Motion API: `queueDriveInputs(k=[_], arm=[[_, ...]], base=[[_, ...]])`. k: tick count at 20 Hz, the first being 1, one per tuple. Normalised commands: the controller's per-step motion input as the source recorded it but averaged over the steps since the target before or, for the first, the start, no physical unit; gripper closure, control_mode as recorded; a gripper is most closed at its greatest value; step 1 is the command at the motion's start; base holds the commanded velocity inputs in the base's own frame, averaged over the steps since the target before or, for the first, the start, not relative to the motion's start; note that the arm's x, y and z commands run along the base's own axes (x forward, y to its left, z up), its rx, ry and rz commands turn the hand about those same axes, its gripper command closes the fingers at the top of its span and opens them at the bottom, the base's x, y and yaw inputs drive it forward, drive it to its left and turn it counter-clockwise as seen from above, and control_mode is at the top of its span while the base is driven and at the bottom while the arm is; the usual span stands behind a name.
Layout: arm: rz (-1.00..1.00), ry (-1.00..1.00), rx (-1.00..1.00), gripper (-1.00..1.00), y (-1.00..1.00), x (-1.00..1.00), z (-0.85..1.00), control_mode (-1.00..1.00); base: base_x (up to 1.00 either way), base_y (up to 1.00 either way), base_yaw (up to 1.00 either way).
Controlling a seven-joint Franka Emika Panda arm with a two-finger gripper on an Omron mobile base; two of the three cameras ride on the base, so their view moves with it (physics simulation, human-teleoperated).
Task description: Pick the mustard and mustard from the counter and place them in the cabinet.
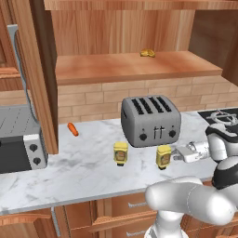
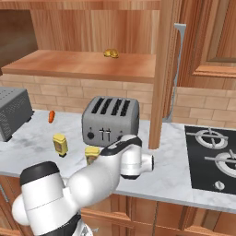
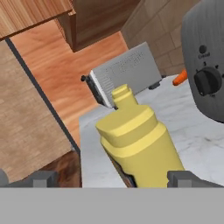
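Closing in on nearer small yellow squeeze mustard bottle (image 3: 135,144) with two-finger gripper (image 1: 175,154) spread wide, next needing squeeze and lift toward cabinet (image 1: 135,67).

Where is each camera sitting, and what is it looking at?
Left base view: behind the arm on its left, looking forward and down at the counter, toaster and both mustard bottles; the white arm rises at lower right.
Right base view: behind on the right, same counter and toaster; the arm fills lower left, hiding part of the nearer mustard.
Hand view: on the hand, tilted, looking along the open gripper at the nearer mustard, close between the fingertips.
Shared: the carrot and toaster oven.
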Motion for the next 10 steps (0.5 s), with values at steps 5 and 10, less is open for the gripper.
queueDriveInputs(k=[5,10], arm=[[0.0,-0.03,0.05,-1.0,-0.06,0.04,0.01,-1.0],[0.04,-0.03,0.05,-1.0,-0.05,0.05,0.01,-1.0]], base=[[0.0,0.0,0.0],[0.0,0.0,0.0]])
